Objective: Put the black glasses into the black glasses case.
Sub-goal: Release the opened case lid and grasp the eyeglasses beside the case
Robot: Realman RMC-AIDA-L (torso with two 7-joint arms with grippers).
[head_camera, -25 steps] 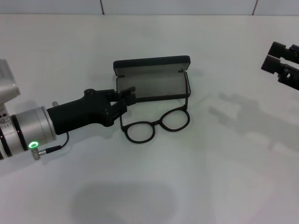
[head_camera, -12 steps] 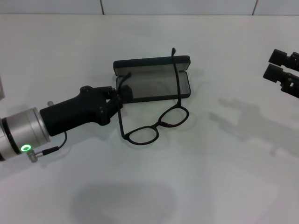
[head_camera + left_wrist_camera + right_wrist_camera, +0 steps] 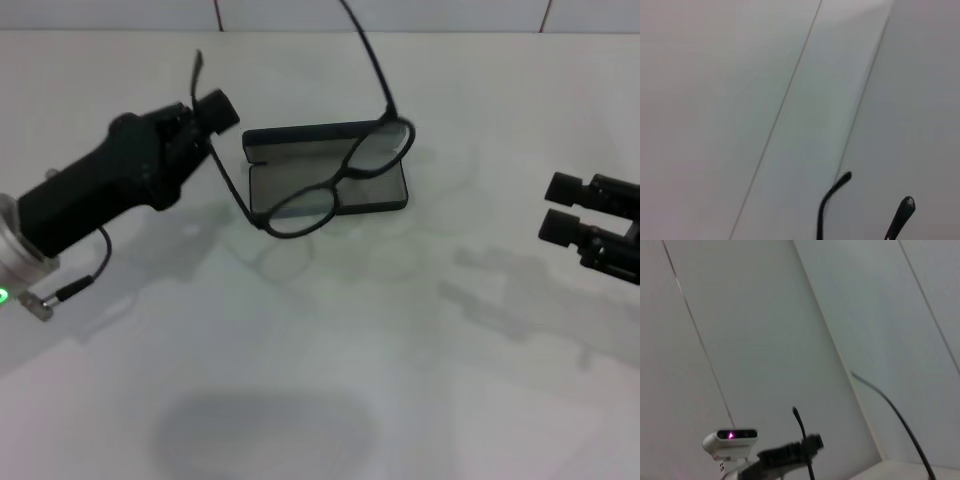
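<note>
One temple of thin black-framed oval-lensed glasses pinched in left gripper, lifted above open black hard-shell case near bench's far edge. Right gripper at right edge, fingers parted, empty.

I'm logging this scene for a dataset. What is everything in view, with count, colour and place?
black glasses: one, thin black frame with clear lenses, lifted off the table with temples unfolded, held by one temple, lenses in front of the case in the head view.
black glasses case: one, black with grey lining, open on the table, centre rear.
table: one, white, fills the head view.
wall: white tiles, behind the table.
left gripper: one, black, raised left of the case, fingers closed on the glasses' temple.
right gripper: one, black, at the right edge, away from the case, holding nothing.
</note>
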